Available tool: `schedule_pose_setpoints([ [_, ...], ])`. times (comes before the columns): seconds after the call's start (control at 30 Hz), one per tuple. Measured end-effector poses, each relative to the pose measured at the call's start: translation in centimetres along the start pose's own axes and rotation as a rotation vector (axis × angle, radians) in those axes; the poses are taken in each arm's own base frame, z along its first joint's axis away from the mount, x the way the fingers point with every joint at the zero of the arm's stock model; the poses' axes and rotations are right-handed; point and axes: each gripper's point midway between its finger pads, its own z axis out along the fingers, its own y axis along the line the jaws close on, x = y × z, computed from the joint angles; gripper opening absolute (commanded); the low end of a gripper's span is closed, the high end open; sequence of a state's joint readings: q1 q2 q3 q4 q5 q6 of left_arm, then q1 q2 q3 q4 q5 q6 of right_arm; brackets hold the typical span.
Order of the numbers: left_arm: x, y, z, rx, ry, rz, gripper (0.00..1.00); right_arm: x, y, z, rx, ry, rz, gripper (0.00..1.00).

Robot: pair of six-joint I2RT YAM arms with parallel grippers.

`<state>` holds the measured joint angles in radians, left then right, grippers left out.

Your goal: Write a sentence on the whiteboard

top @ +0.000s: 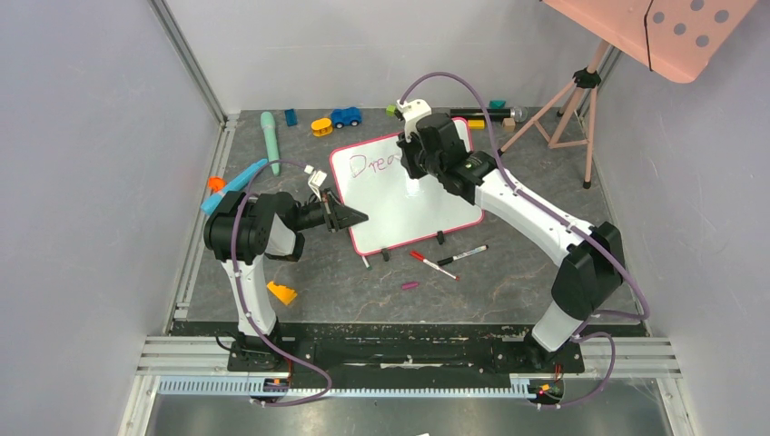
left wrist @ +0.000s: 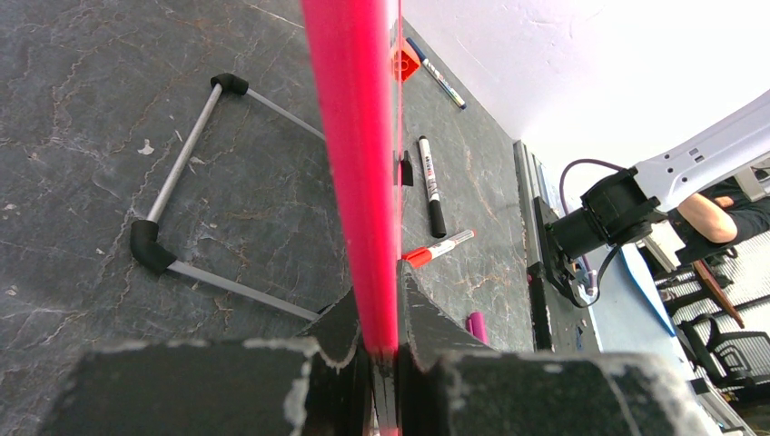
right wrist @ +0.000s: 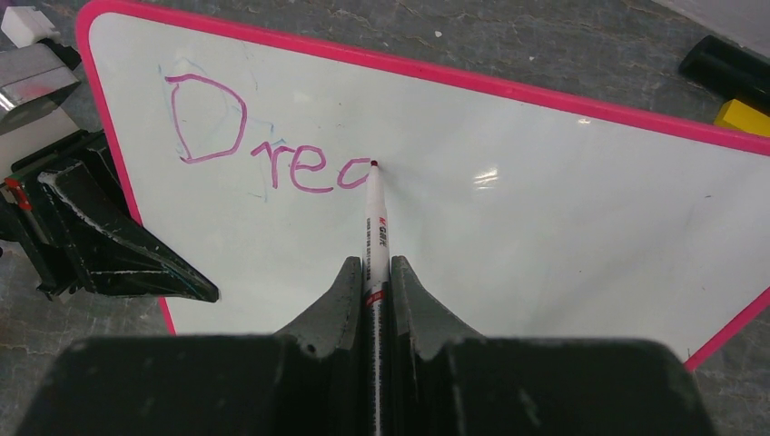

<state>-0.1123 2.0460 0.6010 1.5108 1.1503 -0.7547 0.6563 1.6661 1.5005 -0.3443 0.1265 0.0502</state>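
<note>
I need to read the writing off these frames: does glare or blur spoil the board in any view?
Right wrist: the sentence is sharp and glare-free; one small sheen on the whiteboard right of the marker tip. Top external: writing tiny, partly behind the right arm. Left wrist: only the board's pink edge, blurred close up; upper right washed out.

a dark grey, marbled table (top: 508, 282) fills the middle of the frame. the whiteboard (top: 409, 204) sits at its centre. just below the board lie a red-capped marker (top: 433, 264) and a black-capped marker (top: 462, 255), with a purple cap (top: 410, 285) beneath them. an orange wedge (top: 281, 292) lies at lower left. along the top are a teal tool (top: 270, 142), a yellow toy (top: 321, 126) and a blue car (top: 345, 116). a tripod (top: 572, 109) stands at upper right.
</note>
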Motion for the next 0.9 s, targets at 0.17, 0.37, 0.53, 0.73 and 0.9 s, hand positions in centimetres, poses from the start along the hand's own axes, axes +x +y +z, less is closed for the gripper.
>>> schedule_pose_setpoints([
  [0.17, 0.0, 0.0, 0.0, 0.000, 0.000, 0.000, 0.02, 0.0, 0.0, 0.0, 0.000, 0.003, 0.000, 0.00],
  [0.37, 0.0, 0.0, 0.0, 0.000, 0.000, -0.001, 0.02, 0.2, 0.0, 0.1, -0.001, 0.003, 0.000, 0.00],
  [0.53, 0.0, 0.0, 0.0, 0.000, 0.000, -0.001, 0.02, 1.5, 0.1, -0.3, -0.012, 0.020, -0.002, 0.00],
  [0.73, 0.0, 0.0, 0.0, 0.000, 0.000, 0.000, 0.02, 1.8, 0.1, -0.4, -0.013, 0.024, -0.002, 0.00],
  [0.9, 0.0, 0.0, 0.0, 0.000, 0.000, 0.001, 0.02, 1.7, 0.1, -0.5, -0.013, 0.022, -0.002, 0.00],
])
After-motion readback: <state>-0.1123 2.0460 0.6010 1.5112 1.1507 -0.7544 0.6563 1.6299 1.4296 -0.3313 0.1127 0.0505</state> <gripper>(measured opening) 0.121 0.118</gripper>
